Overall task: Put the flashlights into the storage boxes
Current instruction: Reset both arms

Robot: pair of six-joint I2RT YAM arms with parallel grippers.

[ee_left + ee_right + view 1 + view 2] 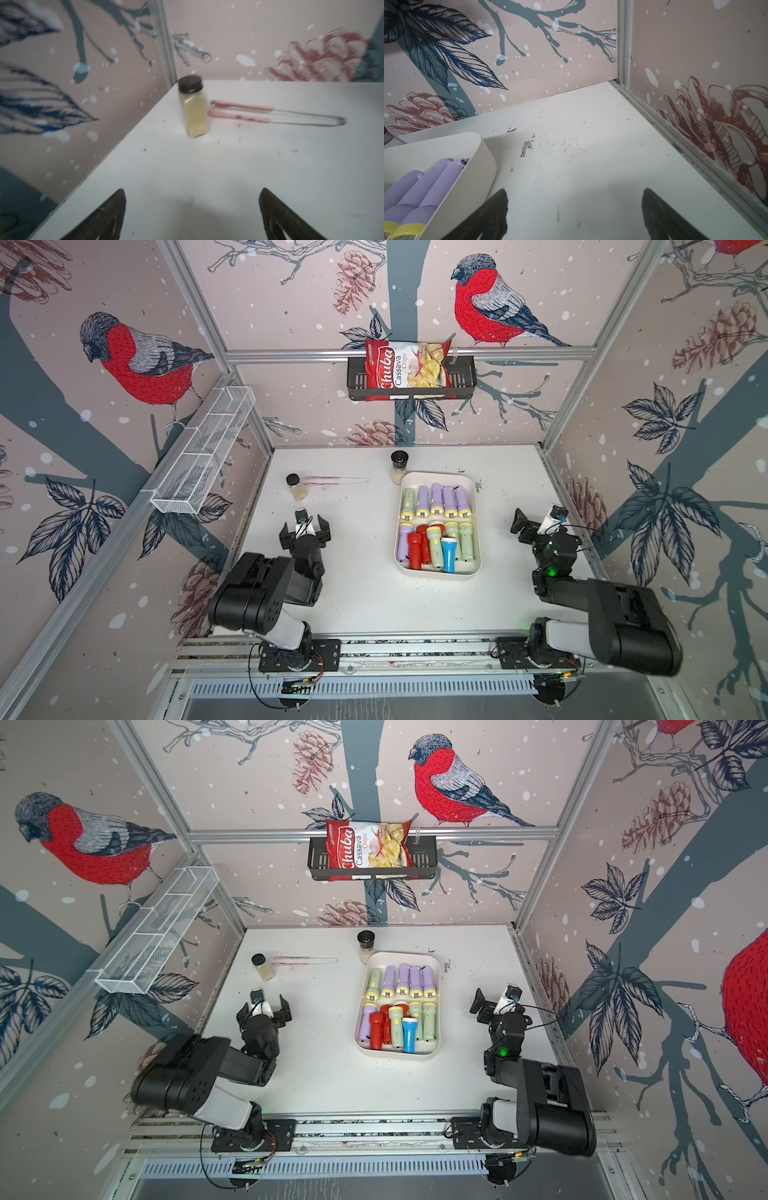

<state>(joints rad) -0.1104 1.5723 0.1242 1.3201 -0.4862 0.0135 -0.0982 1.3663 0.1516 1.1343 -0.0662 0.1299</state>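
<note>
- Top views: my left gripper (304, 524) and right gripper (538, 524) sit low over the table (361, 605), one on either side of the tray (436, 575), both clear of it. Jaws apart on both, nothing in them.
- In both top views, every one of the flashlights (436, 502) I can see lies inside the tray in two rows. The near row is crowded and mixed in colour.
- Left wrist view, blurred: left gripper (192, 190) jaws spread, bare table between. A spice jar (193, 110) stands upright ahead, with pink tongs (270, 115) lying just beside it.
- Right wrist view: right gripper (574, 190) jaws spread, empty. The tray (481, 166) corner, holding lilac flashlights (425, 187), is just beside one finger.
</note>
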